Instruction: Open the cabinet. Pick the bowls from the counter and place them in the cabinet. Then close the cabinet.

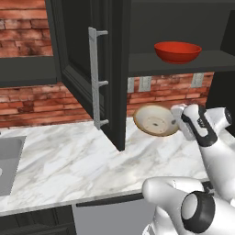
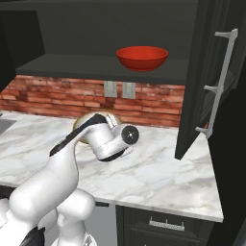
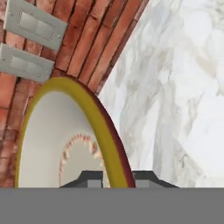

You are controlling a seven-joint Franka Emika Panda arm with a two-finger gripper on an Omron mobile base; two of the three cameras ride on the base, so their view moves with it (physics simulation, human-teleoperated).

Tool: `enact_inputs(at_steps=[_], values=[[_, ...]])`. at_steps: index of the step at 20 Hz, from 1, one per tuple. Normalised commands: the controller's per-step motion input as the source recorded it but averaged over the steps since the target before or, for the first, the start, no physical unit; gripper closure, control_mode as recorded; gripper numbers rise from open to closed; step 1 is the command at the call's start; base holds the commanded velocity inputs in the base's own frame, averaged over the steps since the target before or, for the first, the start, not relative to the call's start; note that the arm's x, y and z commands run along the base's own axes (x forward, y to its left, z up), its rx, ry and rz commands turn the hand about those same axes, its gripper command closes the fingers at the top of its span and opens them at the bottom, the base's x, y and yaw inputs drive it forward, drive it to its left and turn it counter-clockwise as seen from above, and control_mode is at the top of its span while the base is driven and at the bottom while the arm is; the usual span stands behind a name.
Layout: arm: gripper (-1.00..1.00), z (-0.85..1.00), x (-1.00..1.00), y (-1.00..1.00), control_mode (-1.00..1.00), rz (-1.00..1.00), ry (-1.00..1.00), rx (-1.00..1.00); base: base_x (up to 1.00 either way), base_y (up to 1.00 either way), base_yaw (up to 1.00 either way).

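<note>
Two bowls are in play, one on the shelf and one in the robot's grip. At 9 o'clock in the left base view the grey sink basin [image 1: 8,160] is set into the white marble counter [image 1: 78,160], with red brick wall [image 1: 27,98] behind it. Toward the middle, the dark cabinet [image 1: 117,69] stands open, its door [image 1: 80,59] swung out over the counter and carrying a long silver bar handle [image 1: 95,78]. At 1 o'clock inside, the red bowl [image 1: 177,51] sits upright on the lower shelf. Below it, at 3 o'clock, the tan-rimmed bowl [image 1: 155,120] is tilted up on edge above the counter, its cream speckled inside facing the camera, with the gripper [image 1: 178,120] at its right rim.

From the hand view, the two dark fingertips [image 3: 89,179] sit on either side of the bowl's yellow-tan rim, so the jaws pinch the rim, nearly closed. Two grey outlet plates [image 3: 33,26] are on the brick at 11 o'clock, and marble lies at 3 o'clock.

In the right base view the arm hides most of the tan bowl, and the red bowl sits at 12 o'clock.
</note>
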Motion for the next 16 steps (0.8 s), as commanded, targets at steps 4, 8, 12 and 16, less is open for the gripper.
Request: enact_inputs(at_steps=[4,8,12,16], values=[[1.0,0.57,-0.17,0.01,-1.0,-0.3,0.04,0.0,0.0,0.0,0.0],[1.0,0.56,-0.31,-0.04,-1.0,-0.28,0.07,0.0,0.0,0.0,0.0],[1.0,0.54,-0.42,-0.06,-1.0,-0.26,0.01,0.0,0.0,0.0,0.0],[1.0,0.46,-0.48,0.0,-1.0,-0.21,0.0,0.0,0.0,0.0,0.0]])
